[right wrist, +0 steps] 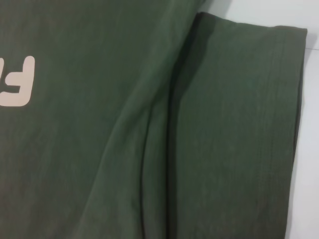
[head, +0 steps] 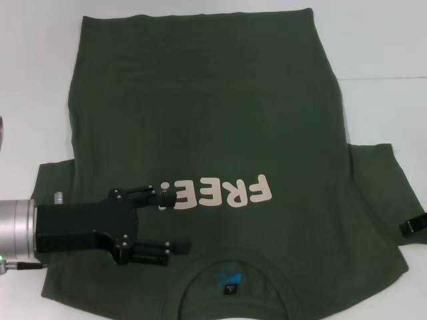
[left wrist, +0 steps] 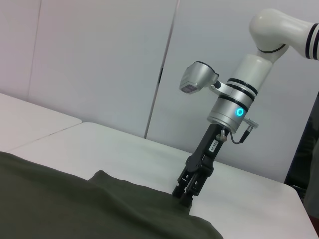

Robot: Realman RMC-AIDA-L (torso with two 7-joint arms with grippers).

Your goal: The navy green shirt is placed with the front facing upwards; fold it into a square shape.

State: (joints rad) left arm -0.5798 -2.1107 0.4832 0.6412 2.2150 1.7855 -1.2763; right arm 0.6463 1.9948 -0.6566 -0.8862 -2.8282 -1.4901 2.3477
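White table [head: 373, 40] underneath, pale wall panels behind.

Left gripper [head: 175, 222]: jaws spread wide, holding nothing, tips pointing across toward the robot's right. Hovers well above the shirt [head: 200, 100], between the lettering [head: 220, 193] and the collar [head: 233, 267]; not touching cloth. Black housing behind the fingers, then a silver wrist, reaching in level from the left edge of the head view, over the left sleeve [head: 53, 180].

Right gripper [head: 413, 227]: down at the outer edge of the right sleeve [right wrist: 239, 124], tip at the cloth. Clamped on the hem or only touching it, cannot tell. Seen from the left wrist as a black tool [left wrist: 185, 194] pointing steeply down, silver wrist with a lit blue ring above, white arm bending away overhead.

Shirt spread flat, front up, collar and neck label [head: 229, 280] nearest the robot, hem at the far side, both sleeves out. No fold made yet, by the look of it.

Likely trouble:
- Closing the left jaws here, mid-chest, would catch only air instead of turning one side over.
- Lifting the right sleeve by a thin bite of hem could let it slip free partway.
- Soft crease beside the right armpit seam could be trapped under a fold and spoil the square.
- Uneven pulls from the two sides would skew the shirt on the table.
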